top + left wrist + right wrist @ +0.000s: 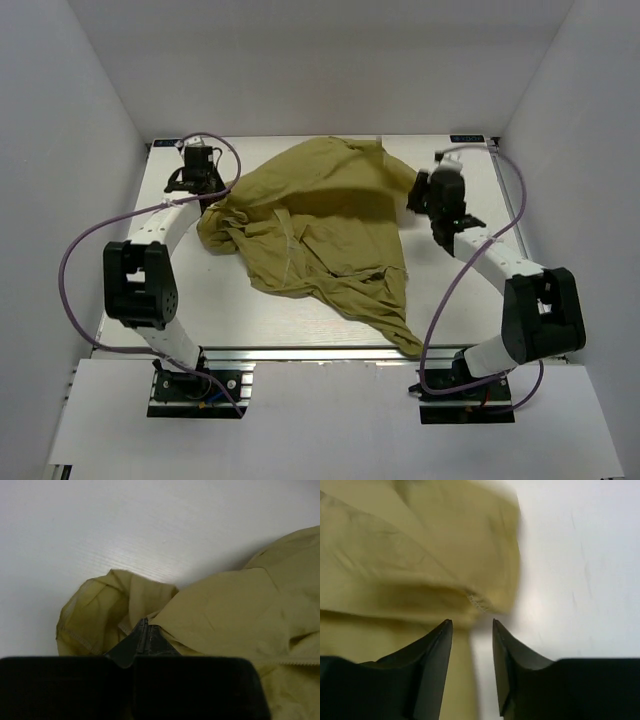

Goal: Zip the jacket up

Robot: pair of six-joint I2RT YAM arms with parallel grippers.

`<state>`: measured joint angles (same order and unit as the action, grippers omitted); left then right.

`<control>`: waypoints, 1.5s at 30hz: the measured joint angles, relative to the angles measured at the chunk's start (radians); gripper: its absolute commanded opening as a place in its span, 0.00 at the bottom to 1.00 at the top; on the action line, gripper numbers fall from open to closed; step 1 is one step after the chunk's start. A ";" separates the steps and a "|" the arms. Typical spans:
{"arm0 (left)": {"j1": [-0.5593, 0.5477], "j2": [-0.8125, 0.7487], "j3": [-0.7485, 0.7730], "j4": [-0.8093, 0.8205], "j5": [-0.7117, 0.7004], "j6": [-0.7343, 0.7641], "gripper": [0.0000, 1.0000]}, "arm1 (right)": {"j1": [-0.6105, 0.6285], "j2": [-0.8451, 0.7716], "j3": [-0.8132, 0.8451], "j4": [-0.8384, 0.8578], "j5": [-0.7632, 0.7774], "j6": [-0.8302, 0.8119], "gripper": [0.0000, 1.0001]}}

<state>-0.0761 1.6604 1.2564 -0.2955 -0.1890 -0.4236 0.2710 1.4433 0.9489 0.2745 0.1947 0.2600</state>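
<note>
The jacket [320,225] lay rumpled across the middle of the table [250,325], reaching from the far side to the near right edge. The left gripper [143,630] stood at the jacket's far left edge, its fingers pressed together against the cloth (whether a fold was caught between them, I cannot tell). The right gripper [472,626] hung at the far right edge, fingers slightly apart, nothing between them.

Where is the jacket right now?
In the top view, the jacket lies rumpled across the middle of the table, with the left tool at its left edge and the right tool at its right.
</note>
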 measured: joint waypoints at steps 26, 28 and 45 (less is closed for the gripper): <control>0.018 0.068 0.121 -0.280 -0.008 -0.127 0.98 | 0.032 0.121 0.068 -0.420 -0.177 0.063 0.89; 0.018 -0.003 0.075 -0.289 0.058 -0.157 0.98 | 0.078 0.103 0.054 -0.427 -0.174 0.066 0.89; -0.148 -0.424 -0.593 -0.290 0.320 -0.327 0.98 | 0.185 -0.573 -0.357 -0.996 -0.122 0.369 0.89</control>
<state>-0.2237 1.2362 0.6632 -0.5850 0.1314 -0.7502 0.4561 0.8703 0.5922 -0.7219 0.0723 0.6289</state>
